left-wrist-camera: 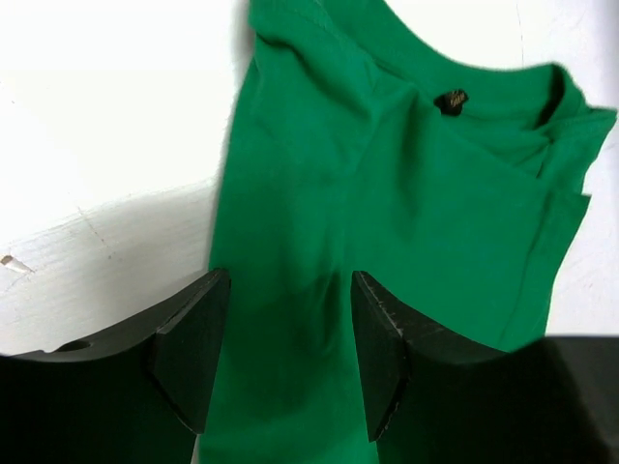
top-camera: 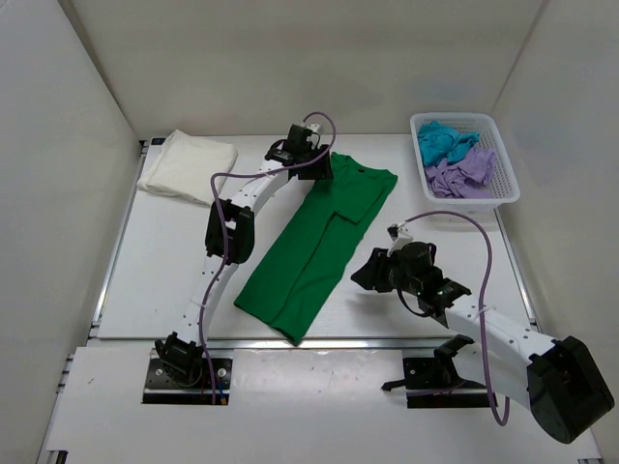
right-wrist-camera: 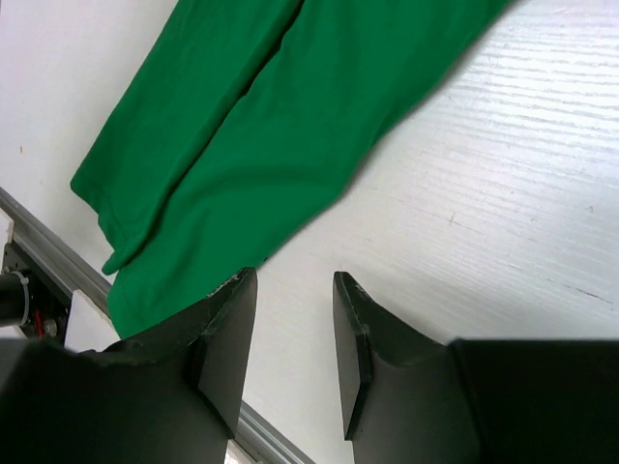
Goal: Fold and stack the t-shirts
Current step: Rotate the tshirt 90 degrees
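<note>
The green shirt (top-camera: 314,246) lies slantwise mid-table, its sides folded in to a long strip, collar far right, hem near left. The left gripper (left-wrist-camera: 288,290) hangs over the collar end with jaws spread and cloth between them; whether they touch it I cannot tell. The right gripper (right-wrist-camera: 293,285) is over bare table (top-camera: 174,261) just right of the strip, jaws apart and holding nothing. A folded cream shirt (top-camera: 189,164) lies far left. Far right, a basket (top-camera: 505,188) holds the teal shirt (top-camera: 443,143) and lilac shirt (top-camera: 464,172), crumpled.
</note>
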`<state>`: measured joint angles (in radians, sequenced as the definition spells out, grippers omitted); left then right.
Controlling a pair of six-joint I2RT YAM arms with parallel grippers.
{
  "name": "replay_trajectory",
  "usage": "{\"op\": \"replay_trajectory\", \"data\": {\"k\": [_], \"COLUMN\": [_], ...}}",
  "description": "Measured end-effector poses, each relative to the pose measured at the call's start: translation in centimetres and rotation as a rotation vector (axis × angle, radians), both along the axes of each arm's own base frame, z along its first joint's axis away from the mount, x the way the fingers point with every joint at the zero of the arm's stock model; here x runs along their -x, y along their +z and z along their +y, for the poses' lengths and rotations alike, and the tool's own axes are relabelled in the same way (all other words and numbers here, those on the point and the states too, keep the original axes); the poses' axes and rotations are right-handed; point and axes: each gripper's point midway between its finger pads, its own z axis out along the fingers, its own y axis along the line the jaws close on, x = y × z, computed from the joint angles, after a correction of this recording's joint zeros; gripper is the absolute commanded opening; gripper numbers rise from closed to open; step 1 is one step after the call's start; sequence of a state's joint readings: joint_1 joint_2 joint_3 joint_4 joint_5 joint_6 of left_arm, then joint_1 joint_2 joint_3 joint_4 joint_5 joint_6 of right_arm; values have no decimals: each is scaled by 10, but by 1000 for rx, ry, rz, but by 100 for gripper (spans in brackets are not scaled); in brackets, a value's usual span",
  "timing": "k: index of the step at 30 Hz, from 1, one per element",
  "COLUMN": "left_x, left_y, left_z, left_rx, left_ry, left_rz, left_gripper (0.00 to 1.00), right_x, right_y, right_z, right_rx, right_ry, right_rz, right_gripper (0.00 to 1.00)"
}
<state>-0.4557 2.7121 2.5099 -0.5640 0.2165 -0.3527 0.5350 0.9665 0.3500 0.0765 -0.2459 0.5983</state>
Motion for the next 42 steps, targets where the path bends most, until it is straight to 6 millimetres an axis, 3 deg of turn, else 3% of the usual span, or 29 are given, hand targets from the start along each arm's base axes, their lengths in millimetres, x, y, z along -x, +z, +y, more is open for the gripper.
{"op": "replay_trajectory", "data": {"k": [8, 13, 15, 16, 21, 22, 28, 32, 38, 42], "left_x": [-16, -19, -17, -19, -18, -18, -29, -48, -75, -75], "left_y": [12, 2, -12, -12, -15, -16, -12, -12, -13, -1], "left_z": [0, 0, -2, -4, -7, -8, 1, 36, 102, 126], "left_rx": [67, 72, 71, 81, 95, 100, 158, 174, 149, 130], "left_ry": [67, 74, 69, 65, 75, 79, 144, 222, 361, 402], "left_rz": [-28, -21, 1, -8, 7, 10, 26, 35, 24, 42], "left_gripper": [59, 53, 42, 40, 2, 0, 0, 3, 41, 59], "right_x": [4, 2, 3, 3, 6, 6, 6, 8, 21, 31], "right_y": [-10, -10, -10, -10, -11, -12, -12, -15, -33, -38], "right_z": [-12, -19, -18, -18, -15, -15, -15, -14, -3, 18], "right_rx": [-1, -3, -3, -3, 1, 2, 2, 3, 46, 72], "right_ry": [-19, -31, -23, -22, -7, -6, -5, 5, 69, 141], "right_rz": [35, 34, 34, 32, 35, 34, 36, 49, 109, 129], "right_gripper": [34, 35, 34, 34, 34, 35, 36, 44, 47, 47]}}
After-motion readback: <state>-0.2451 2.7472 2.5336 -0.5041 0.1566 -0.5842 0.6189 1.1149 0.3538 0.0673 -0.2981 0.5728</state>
